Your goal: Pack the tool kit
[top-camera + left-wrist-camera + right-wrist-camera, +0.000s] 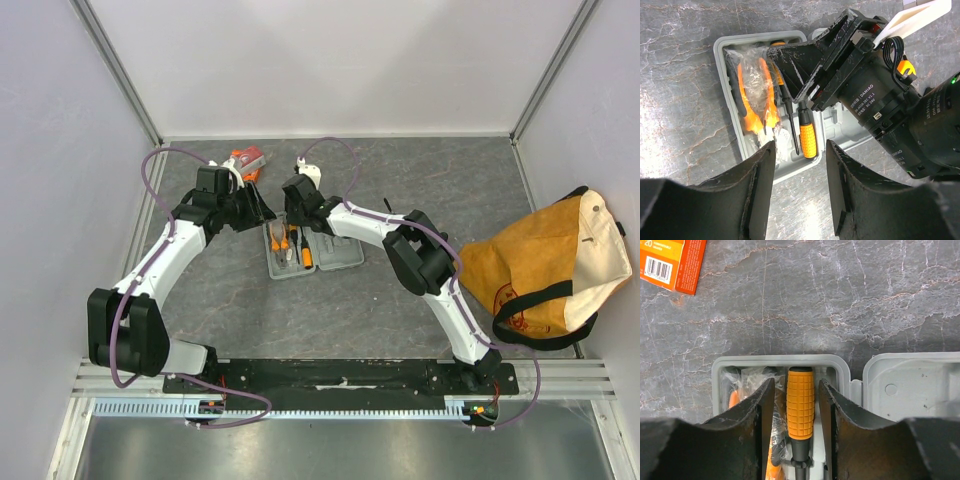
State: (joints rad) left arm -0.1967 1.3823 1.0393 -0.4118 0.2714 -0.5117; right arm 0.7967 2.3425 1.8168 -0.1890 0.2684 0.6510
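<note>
The grey tool case (340, 256) lies open mid-table, tray on the left, lid (910, 385) on the right. In the tray (725, 60) are orange-handled pliers in a clear wrapper (755, 100) and an orange-and-black screwdriver (808, 137). My right gripper (796, 382) is open over the tray's far end. Its jaws straddle another screwdriver's orange handle (800, 405), with a gap on each side. It also shows in the left wrist view (800, 65). My left gripper (800, 170) is open and empty above the table just beside the tray's edge.
A tan canvas bag with black straps (545, 265) lies at the right. Orange packets (247, 160) lie behind the case, one seen in the right wrist view (672, 262). Enclosure walls stand on three sides. The two wrists are close together over the case.
</note>
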